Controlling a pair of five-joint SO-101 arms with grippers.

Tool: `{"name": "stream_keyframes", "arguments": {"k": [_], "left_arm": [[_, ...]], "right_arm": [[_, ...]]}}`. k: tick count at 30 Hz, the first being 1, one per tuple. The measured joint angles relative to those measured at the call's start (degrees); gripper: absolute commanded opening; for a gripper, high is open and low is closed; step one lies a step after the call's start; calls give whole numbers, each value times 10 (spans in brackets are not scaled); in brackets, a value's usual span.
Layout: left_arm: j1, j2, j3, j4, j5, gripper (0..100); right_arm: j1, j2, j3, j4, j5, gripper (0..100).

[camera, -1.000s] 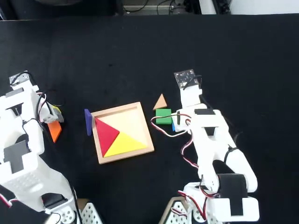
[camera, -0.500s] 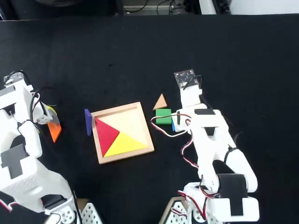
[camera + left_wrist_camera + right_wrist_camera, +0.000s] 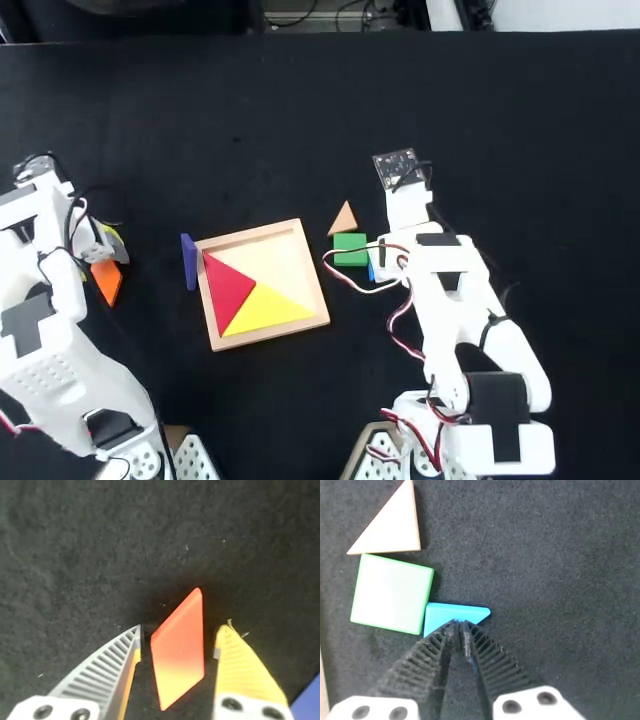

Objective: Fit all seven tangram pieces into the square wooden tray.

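Observation:
The square wooden tray (image 3: 310, 272) lies mid-table with a red triangle (image 3: 228, 288) and a yellow triangle (image 3: 268, 308) in it. An orange parallelogram (image 3: 105, 281) (image 3: 180, 650) lies at the far left. My left gripper (image 3: 181, 630) (image 3: 104, 262) is open and straddles it, with a small gap on each side. Right of the tray lie a tan triangle (image 3: 344, 218) (image 3: 390, 527), a green square (image 3: 350, 249) (image 3: 390, 592) and a light blue triangle (image 3: 457, 614). My right gripper (image 3: 457, 627) is shut, its tips over the light blue triangle.
A dark blue piece (image 3: 188, 260) stands on edge against the tray's left side. The right arm (image 3: 440, 275) covers most of the light blue triangle in the high view. Black cloth stretches bare across the far half of the table.
My left arm has shifted slightly toward the left edge, and the orange parallelogram has slid a little left with it. The right arm has not moved.

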Motion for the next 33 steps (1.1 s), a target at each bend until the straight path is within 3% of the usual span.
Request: {"name": "stream_keyframes", "arguments": {"k": [4, 13, 23, 33], "left_arm": [[11, 1, -4, 2, 0, 194], [-27, -42, -51, 108, 26, 249], [-31, -55, -7, 91, 25, 249], [-40, -62, 34, 11, 27, 228]], "right_arm": [[-1, 0, 0, 0, 0, 12], [-2, 0, 0, 0, 0, 12], [-2, 0, 0, 0, 0, 12], [-2, 0, 0, 0, 0, 12]]}}
